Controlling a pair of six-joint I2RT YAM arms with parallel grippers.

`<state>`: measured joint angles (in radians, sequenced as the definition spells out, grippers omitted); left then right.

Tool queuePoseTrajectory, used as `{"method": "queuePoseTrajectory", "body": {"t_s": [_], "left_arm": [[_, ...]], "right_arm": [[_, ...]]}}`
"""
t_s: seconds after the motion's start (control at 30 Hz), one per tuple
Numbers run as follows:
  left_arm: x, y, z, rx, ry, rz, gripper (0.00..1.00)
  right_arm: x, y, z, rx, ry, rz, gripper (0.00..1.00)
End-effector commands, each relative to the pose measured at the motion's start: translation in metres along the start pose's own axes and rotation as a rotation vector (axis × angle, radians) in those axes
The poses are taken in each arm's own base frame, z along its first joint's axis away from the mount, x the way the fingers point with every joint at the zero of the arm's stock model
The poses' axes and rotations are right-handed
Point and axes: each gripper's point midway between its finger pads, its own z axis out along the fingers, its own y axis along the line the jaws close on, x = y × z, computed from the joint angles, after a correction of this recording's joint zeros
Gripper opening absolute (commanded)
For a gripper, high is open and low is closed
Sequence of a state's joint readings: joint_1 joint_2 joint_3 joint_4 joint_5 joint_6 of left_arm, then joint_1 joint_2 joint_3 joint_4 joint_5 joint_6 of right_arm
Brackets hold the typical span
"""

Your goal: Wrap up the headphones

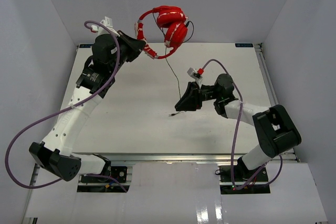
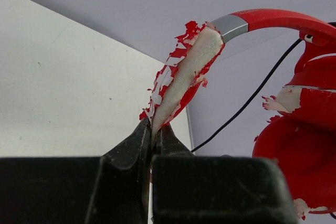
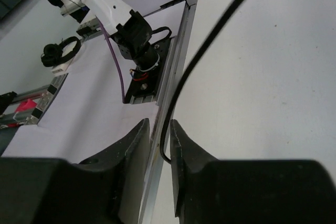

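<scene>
We saw the left arm stretched up and away from its base, its forearm rising steeply and its wrist turned towards the middle, so that the left gripper [image 1: 142,45] hung high over the far edge of the table [image 1: 131,93]. Its jaws were clamped tight on the middle of the headband [image 2: 185,74], where the red skin had flaked off and showed pale padding. The headphones [image 1: 170,24] were held clear of the table: from the pinched middle, the band curved up and away beyond the fingertips, and the two earcups [image 2: 302,145] hung together at its ends, off to one side of the gripper. The thin black cord [image 1: 174,74] dropped from the earcups, well below the left gripper, down to the table. The right arm was folded low, its elbow bent and its forearm reaching towards the middle, with the right gripper [image 3: 160,129] well above the surface. Its fingers stood a narrow slit apart, not pressed together, and the cord ran down into that slit, lying against one finger [image 3: 181,145]. Just beyond the right gripper's tips, the cord's plug end [image 1: 171,114] lay on the table.
</scene>
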<state>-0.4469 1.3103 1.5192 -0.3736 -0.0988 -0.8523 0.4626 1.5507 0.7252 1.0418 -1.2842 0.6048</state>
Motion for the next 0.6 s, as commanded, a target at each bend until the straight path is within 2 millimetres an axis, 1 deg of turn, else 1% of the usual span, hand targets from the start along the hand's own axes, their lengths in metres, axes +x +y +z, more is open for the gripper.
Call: {"method": "queuePoseTrajectory", "body": {"t_s": [0.0,0.03,0.07,0.1,0.13,0.17,0.2,0.23,0.27,0.3,0.33,0.37,0.4,0.43,0.47,0.5,0.57], "left_arm": [[-0.046,-0.030,-0.011,0.071,-0.168,-0.086,0.00],[-0.051,-0.029,-0.011,0.056,-0.192,-0.080,0.00],[-0.058,-0.027,-0.011,0.037,-0.220,-0.072,0.00],[-0.061,-0.022,-0.008,0.007,-0.235,-0.061,0.00],[-0.060,-0.013,-0.003,-0.032,-0.237,-0.043,0.00],[-0.060,-0.007,0.001,-0.063,-0.243,-0.018,0.00],[-0.057,0.004,0.006,-0.104,-0.243,0.002,0.00],[-0.051,0.019,0.011,-0.156,-0.240,0.018,0.00],[-0.045,0.033,0.016,-0.197,-0.234,0.048,0.00],[-0.038,0.046,0.020,-0.231,-0.227,0.080,0.00],[-0.032,0.056,0.024,-0.255,-0.215,0.103,0.00],[-0.026,0.065,0.028,-0.275,-0.209,0.110,0.00],[-0.014,0.080,0.034,-0.307,-0.184,0.148,0.00],[-0.003,0.096,0.039,-0.340,-0.156,0.189,0.00],[0.012,0.109,0.044,-0.360,-0.118,0.212,0.00],[0.024,0.120,0.048,-0.373,-0.083,0.230,0.00],[0.047,0.137,0.052,-0.381,-0.022,0.258,0.00]], "right_arm": [[-0.011,-0.001,0.007,0.010,0.014,-0.040,0.14],[-0.016,-0.007,0.008,0.036,0.020,-0.071,0.10],[-0.025,-0.016,0.008,0.079,0.034,-0.147,0.09],[-0.017,-0.028,0.007,0.164,0.090,-0.120,0.08],[0.001,-0.035,0.003,0.259,0.188,-0.085,0.08],[0.000,-0.040,0.000,0.308,0.254,-0.182,0.08],[-0.007,-0.043,-0.004,0.362,0.313,-0.258,0.08],[-0.020,-0.046,-0.009,0.427,0.358,-0.312,0.08],[-0.028,-0.048,-0.017,0.507,0.419,-0.373,0.08],[-0.034,-0.051,-0.029,0.598,0.497,-0.445,0.08],[-0.038,-0.056,-0.045,0.708,0.603,-0.550,0.08],[-0.045,-0.056,-0.055,0.804,0.653,-0.593,0.08],[-0.060,-0.065,-0.074,0.947,0.765,-0.773,0.08],[-0.080,-0.065,-0.097,1.096,0.897,-0.949,0.08],[-0.094,-0.062,-0.112,1.196,0.939,-1.007,0.08],[-0.108,-0.058,-0.120,1.248,0.952,-1.048,0.08],[-0.132,-0.050,-0.124,1.285,0.951,-1.118,0.08]]}}
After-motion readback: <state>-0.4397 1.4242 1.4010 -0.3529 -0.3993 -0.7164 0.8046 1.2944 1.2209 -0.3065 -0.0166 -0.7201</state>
